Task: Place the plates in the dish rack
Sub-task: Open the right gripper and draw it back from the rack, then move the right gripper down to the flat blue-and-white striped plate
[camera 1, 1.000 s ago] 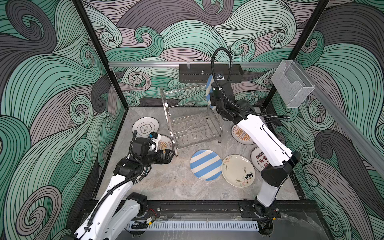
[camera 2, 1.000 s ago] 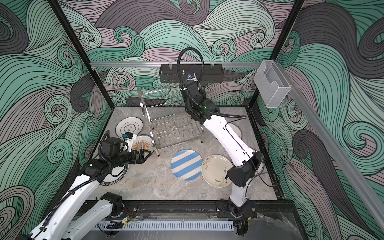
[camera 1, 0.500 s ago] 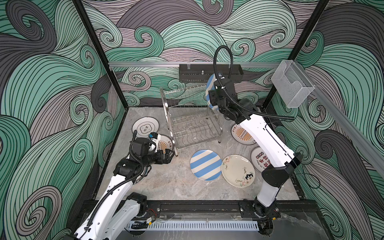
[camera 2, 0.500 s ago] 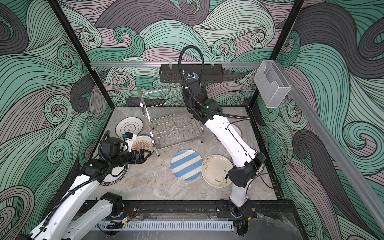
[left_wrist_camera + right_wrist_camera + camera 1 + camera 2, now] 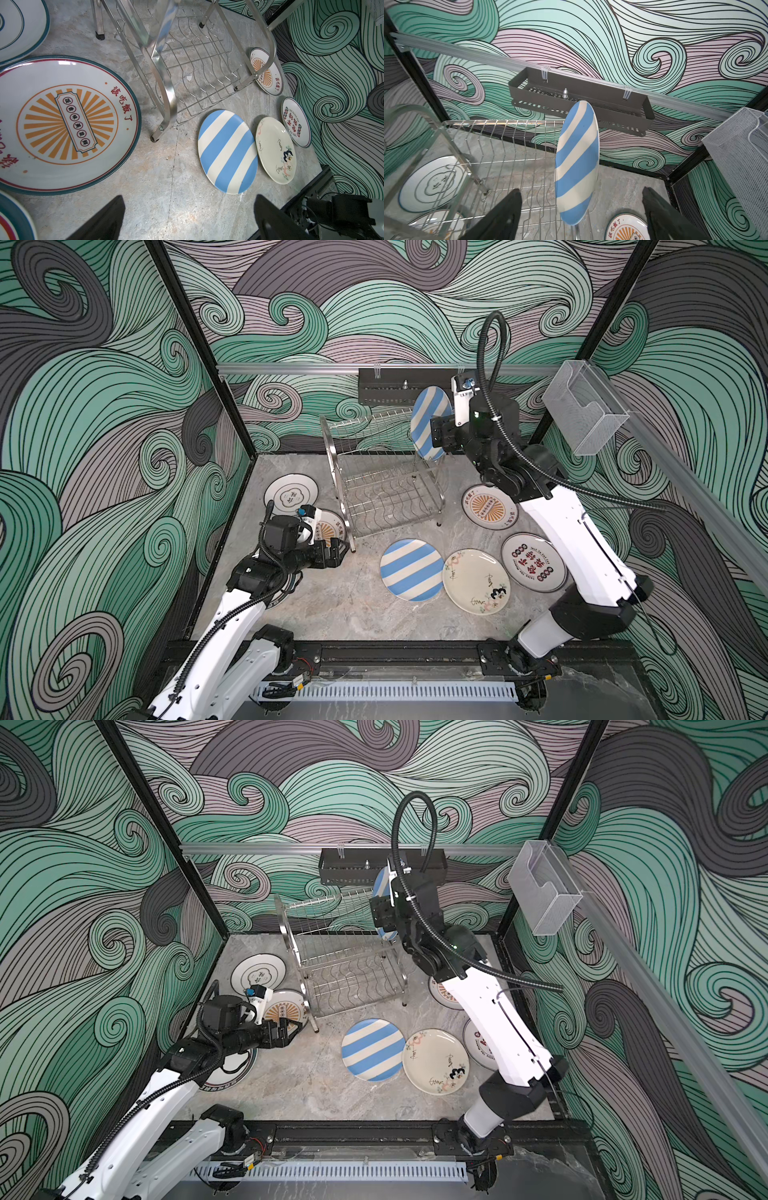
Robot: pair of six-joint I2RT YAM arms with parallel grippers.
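The steel dish rack (image 5: 382, 477) stands at the back of the table. One blue-and-white striped plate (image 5: 430, 423) stands on edge in its upper tier, at the right end. My right gripper (image 5: 581, 189) is open, with a finger on each side of that plate (image 5: 577, 162) and touching neither face. My left gripper (image 5: 189, 199) hangs open and empty low over the table, beside an orange-sunburst plate (image 5: 68, 124). Flat on the table lie a second striped plate (image 5: 411, 568), a cream doodle plate (image 5: 476, 580), a red-black character plate (image 5: 533, 562), another sunburst plate (image 5: 490, 506) and a black-cloud plate (image 5: 291, 494).
A teal-rimmed plate (image 5: 232, 1073) lies partly under my left arm. A black perforated tray (image 5: 395, 391) hangs on the back rail just behind the rack. A silver metal mesh box (image 5: 584, 414) is fixed to the right wall.
My right gripper has opened and let go of the striped plate, which stays upright in the rack's upper tier. The left arm has not moved.
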